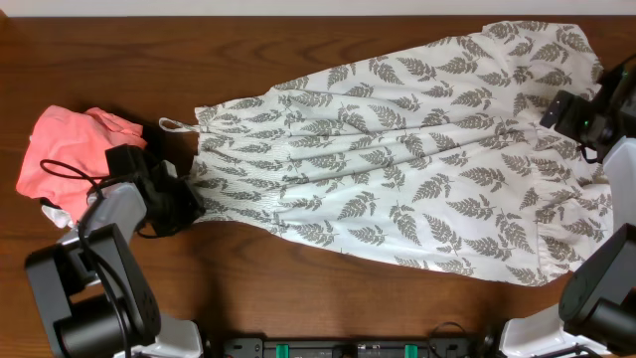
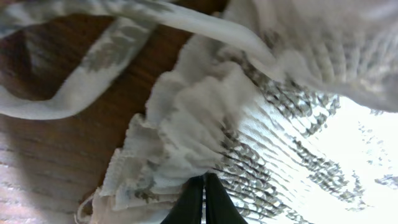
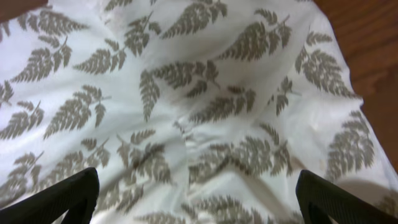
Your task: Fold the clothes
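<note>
Nearest you, your left fingers [image 1: 185, 203] are pressing tight together at the left end of the dress [image 1: 397, 169]. In the left wrist view, those fingers [image 2: 204, 200] are closing on the gathered, ruffled top edge of the dress [image 2: 205, 124], which is bunching up right at their tips. A thin white strap [image 2: 205, 28] is curving across the brown wood just past them.

The dress is lying spread out across the middle of the desk [image 1: 298, 50], with its narrow top toward your left arm and its wide skirt toward your right arm. Another strap [image 1: 174, 125] is looping off the far left corner of the dress.

Your right fingers [image 1: 564, 111] are hanging over the far right part of the skirt. In the right wrist view, those fingers [image 3: 62, 199] are standing wide apart above the leaf-printed cloth [image 3: 186, 93], gripping nothing.

A pink garment [image 1: 70, 149] is sitting crumpled at the left edge of the desk, apart from the dress.
</note>
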Tool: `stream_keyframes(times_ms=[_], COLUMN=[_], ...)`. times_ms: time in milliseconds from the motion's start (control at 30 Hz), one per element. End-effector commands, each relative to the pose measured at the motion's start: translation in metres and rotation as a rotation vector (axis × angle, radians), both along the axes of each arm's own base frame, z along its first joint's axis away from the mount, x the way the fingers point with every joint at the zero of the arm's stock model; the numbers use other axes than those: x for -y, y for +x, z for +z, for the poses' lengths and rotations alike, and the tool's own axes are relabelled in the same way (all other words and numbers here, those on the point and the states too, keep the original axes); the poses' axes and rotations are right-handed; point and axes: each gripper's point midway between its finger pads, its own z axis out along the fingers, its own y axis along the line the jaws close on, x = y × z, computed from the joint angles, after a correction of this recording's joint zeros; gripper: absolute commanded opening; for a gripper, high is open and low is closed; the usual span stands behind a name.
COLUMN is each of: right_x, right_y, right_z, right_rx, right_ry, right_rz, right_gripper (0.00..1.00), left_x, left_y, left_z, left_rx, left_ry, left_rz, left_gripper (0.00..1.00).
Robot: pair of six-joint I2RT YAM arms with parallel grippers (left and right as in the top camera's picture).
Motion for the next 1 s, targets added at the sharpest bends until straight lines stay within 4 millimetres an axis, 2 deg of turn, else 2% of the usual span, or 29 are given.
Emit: stream_keyframes(times_ms=[0,100,133,167,267,367,400,433,500,600,633,733,800,967], right_x=[-0.012,-0.021,-0.023,-0.024,-0.028,-0.03,-0.033,-0.035,-0.038,-0.045,-0.045,-0.046,-0.047,-0.053], right_y=[-0.008,-0.022,-0.026,-0.03,-0.038,-0.039,-0.038,-0.037,-0.036,-0.037,-0.038,-0.04,-0.041,-0.041], right_z=[-0.016,-0.025,-0.027,-0.03,-0.034,-0.034,-0.034,-0.034,-0.034,-0.034,-0.035,-0.036,-0.036,-0.037], right_rx=[-0.073,-0.141,-0.157,-0.175,-0.213,-0.214,-0.209,-0.204,-0.203,-0.211,-0.214,-0.223,-0.227,-0.234], right_ry=[0.022,0.054,0.066,0.077,0.094,0.106,0.117,0.126,0.138,0.153,0.154,0.157,0.16,0.168], right_rz=[0.028,0.033,0.025,0.02,0.018,0.024,0.032,0.039,0.047,0.062,0.063,0.063,0.064,0.077], right_gripper=[0.99,0.99,0.99,0.99,0.99,0.99,0.99,0.99,0.99,0.95,0.95,0.95,0.95,0.96], left_x=[-0.005,-0.01,-0.01,-0.01,-0.004,0.021,0.029,0.037,0.056,0.088,0.092,0.111,0.117,0.116], left_y=[0.0,0.008,0.009,0.01,0.011,0.014,0.015,0.015,0.017,0.022,0.023,0.03,0.035,0.043], left_z=[0.018,0.049,0.059,0.07,0.099,0.129,0.138,0.143,0.149,0.144,0.141,0.12,0.099,0.046], left_rx=[0.062,0.161,0.193,0.227,0.323,0.451,0.486,0.51,0.548,0.563,0.56,0.521,0.472,0.349], left_ry=[0.123,0.196,0.206,0.217,0.231,0.196,0.196,0.198,0.197,0.175,0.177,0.197,0.231,0.293], left_rz=[-0.07,-0.069,-0.068,-0.067,-0.074,-0.157,-0.183,-0.21,-0.286,-0.393,-0.409,-0.476,-0.507,-0.53], left_gripper=[0.11,0.17,0.17,0.22,0.24,0.23,0.19,0.14,0.12,0.1,0.1,0.09,0.09,0.06])
